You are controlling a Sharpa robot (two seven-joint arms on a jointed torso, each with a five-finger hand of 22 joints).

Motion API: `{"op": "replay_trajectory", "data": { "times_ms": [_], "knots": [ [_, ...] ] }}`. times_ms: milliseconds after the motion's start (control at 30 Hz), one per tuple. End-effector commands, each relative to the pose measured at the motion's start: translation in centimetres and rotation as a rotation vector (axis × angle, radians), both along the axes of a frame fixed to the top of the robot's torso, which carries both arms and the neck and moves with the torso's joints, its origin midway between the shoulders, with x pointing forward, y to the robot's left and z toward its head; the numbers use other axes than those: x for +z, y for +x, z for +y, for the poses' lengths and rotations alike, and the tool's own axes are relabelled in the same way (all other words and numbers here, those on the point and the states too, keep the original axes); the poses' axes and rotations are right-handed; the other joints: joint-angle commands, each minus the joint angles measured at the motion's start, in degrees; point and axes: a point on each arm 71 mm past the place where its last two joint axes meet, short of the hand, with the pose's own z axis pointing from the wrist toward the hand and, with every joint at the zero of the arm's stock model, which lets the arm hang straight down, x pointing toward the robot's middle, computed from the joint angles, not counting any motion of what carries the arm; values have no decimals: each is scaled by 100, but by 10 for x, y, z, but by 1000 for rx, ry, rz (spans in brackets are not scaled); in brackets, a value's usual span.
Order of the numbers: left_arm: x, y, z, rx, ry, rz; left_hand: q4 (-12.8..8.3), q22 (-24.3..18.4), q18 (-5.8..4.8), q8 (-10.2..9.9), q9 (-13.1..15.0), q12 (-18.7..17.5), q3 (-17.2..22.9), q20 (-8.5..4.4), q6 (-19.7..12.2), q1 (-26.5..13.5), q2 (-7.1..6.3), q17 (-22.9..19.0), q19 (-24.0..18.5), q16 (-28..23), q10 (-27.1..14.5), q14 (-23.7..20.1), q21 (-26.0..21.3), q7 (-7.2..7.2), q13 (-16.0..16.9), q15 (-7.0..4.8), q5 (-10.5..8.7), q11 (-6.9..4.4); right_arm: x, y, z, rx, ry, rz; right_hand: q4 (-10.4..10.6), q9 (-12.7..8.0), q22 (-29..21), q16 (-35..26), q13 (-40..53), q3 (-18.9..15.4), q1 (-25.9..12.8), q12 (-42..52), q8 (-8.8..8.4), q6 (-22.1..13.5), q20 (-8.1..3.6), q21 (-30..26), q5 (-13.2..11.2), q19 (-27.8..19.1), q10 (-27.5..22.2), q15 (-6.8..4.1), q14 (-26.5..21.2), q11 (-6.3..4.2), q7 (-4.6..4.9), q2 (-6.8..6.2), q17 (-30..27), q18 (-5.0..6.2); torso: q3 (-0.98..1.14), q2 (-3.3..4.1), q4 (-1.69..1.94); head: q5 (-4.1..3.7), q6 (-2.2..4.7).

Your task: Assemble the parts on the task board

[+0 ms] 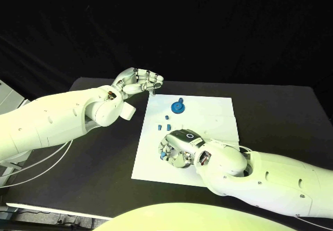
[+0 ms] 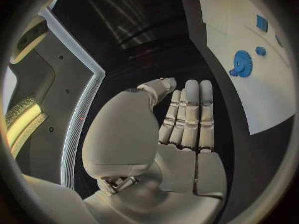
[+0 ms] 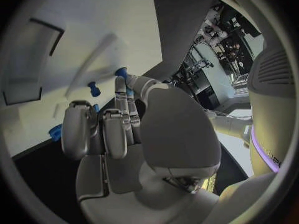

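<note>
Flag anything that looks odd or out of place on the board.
Nothing stands out. The task board lies flat on the table, the blue gear and small blue parts rest on it, and the right hand works over its near end.

task board (image 1: 208,115): we see a flat white plate, matt and smooth, like sheet plastic.
table (image 1: 277,110): beside the task board, we read its black top as matt, with a faint grain.
gear (image 1: 179,106): on the task board, we take it for blue plastic, smooth and slightly glossy.
small parts (image 1: 166,117): just beside the gear, the same blue plastic.
left hand (image 1: 139,81): off the task board's edge, silvery metal-look segments with a satin sheen.
right hand (image 1: 180,147): over the task board, the same silvery finish.
arms (image 1: 56,120): we see glossy white plastic shells.
</note>
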Motion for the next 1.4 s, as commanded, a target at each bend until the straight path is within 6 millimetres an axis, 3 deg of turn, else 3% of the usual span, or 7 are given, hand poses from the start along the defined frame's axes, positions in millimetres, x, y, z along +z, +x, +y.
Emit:
{"op": "replay_trajectory", "data": {
  "times_ms": [33, 633, 933, 1067, 1300, 1367, 1400],
  "knots": [
    [1, -1, -2, -16, -13, 2, -7, -5, 83, 30, -9, 32, -15, 17, -38, -3, 37, -9, -32, -26, -38, -31, -29, 16, -8, -1, 19, 19, -5, -2, -1, 13, -33, 14, 6, 157, 1092, 40, -7, -60, -94, -37, -16, -55, 20, -30, 16, 266, -50, 38, 313, -3, 9, -56, 12, -30, 2, -2, 2, 2, -1],
    [1, -1, -1, -16, -12, 3, -8, -6, 83, 36, -10, 40, -17, 18, -43, -7, 39, -10, -34, -25, -48, -33, -30, 16, -9, 0, 20, 20, 5, -7, -8, -15, 89, -36, 106, -120, 1135, 43, 184, -308, -264, -29, -619, -1029, 11, 68, -33, 301, -51, -13, 305, -64, -64, -439, 15, -44, 14, -2, -6, -17, 33],
    [0, -1, -1, -14, -11, 4, -13, -7, 83, 40, -11, 43, -16, 18, -48, -4, 39, -11, -36, -25, -60, -36, -31, 15, -11, 0, 20, 20, 23, -11, -26, -50, 201, -60, 666, -428, 1226, 42, 512, -1746, 168, 82, -709, -1579, -71, 369, -318, 375, 102, -106, 318, -173, -282, -187, 49, -95, 6, -8, -16, -90, 89],
    [0, -1, 0, -14, -11, 5, -13, -7, 83, 40, -11, 43, -16, 18, -48, -4, 39, -11, -36, -25, -60, -36, -31, 15, -11, 0, 20, 20, 34, -5, -44, -101, 268, -33, 692, -455, 1261, 34, 667, -1998, 211, 207, -635, -1455, -108, 516, -341, 403, 313, -155, 319, -240, -179, -86, 39, -118, 3, -7, -12, -179, 134],
    [0, -2, 2, -11, -8, 7, -18, -6, 84, 43, -13, 48, -16, 18, -55, -2, 40, -12, -37, -25, -68, -38, -30, 16, -12, 0, 21, 21, 46, 16, -105, -290, 311, 158, 670, -328, 1234, 55, 1420, -2053, 152, 866, -13, -534, -35, 396, -161, 376, 495, -41, 326, -124, 67, -107, 82, -100, 1, -13, -25, -383, 191],
    [0, -3, 3, -9, -8, 8, -18, -6, 84, 43, -13, 48, -16, 18, -55, -2, 40, -12, -37, -25, -68, -38, -30, 16, -12, 0, 21, 21, 46, 17, -120, -330, 297, 187, 537, -263, 1250, 73, 2655, -2204, -98, 2118, 154, -427, -84, 471, -23, 392, 540, -133, 344, -181, -106, -20, 87, -106, 4, -12, -37, -462, 210],
    [0, -3, 4, -8, -7, 8, -18, -6, 84, 43, -13, 48, -16, 18, -55, -2, 40, -12, -37, -25, -68, -38, -30, 16, -12, 0, 21, 21, 47, 18, -129, -353, 287, 202, 572, -205, 1259, 127, 4947, -2344, -287, 4572, 238, -435, -106, 516, -61, 400, 688, -107, 365, -176, -133, -4, 181, -116, 4, -14, -45, -483, 216]
  ]
}}
